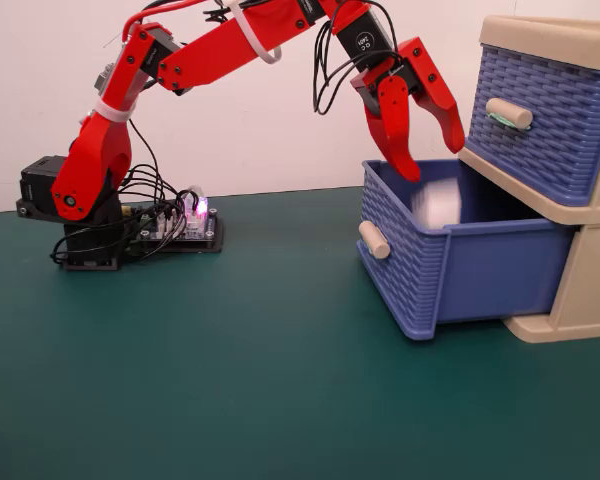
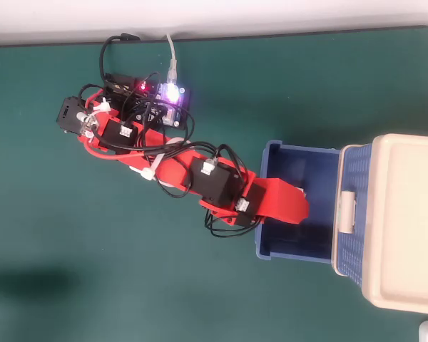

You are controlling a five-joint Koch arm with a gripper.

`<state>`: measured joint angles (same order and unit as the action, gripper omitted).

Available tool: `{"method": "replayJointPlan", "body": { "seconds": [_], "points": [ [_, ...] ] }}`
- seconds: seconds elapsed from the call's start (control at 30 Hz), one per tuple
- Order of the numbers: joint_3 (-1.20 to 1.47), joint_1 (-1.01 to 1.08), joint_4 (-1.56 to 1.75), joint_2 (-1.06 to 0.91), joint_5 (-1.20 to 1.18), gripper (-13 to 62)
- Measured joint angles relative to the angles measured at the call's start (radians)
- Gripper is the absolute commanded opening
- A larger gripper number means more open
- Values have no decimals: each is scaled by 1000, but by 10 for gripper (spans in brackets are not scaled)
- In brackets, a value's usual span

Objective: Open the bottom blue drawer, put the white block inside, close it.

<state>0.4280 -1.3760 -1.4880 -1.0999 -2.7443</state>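
Above the pulled-out bottom blue drawer (image 1: 450, 255), the gripper (image 1: 432, 160) points down with its two red jaws spread wide and nothing between them. Just under the jaw tips, a blurred white patch inside the drawer basin is the white block (image 1: 438, 203), clear of both jaws; the overhead view shows only a sliver of it at the gripper's edge (image 2: 303, 194). Behind, the upper blue drawer (image 1: 540, 115) sits closed in the beige frame (image 1: 590, 290).

No legible text, brand, number or sign appears in either view. A small white label on the arm's wrist servo (image 1: 365, 40) carries print too small to read.
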Motion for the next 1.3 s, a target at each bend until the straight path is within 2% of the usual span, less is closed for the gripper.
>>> {"method": "replayJointPlan", "body": {
  "seconds": [0.17, 0.4, 0.57, 0.73, 1.1, 1.3],
  "points": [
    [-2, 0, -38, -71, 0, 336],
    [5, 32, -403, -308, 80, 336],
    [247, 150, -436, -336, 187, 335],
    [258, 155, -390, -285, 202, 336],
    [245, 72, -268, -11, 202, 338],
    [61, 20, -189, 112, 202, 342]
  ]
}}
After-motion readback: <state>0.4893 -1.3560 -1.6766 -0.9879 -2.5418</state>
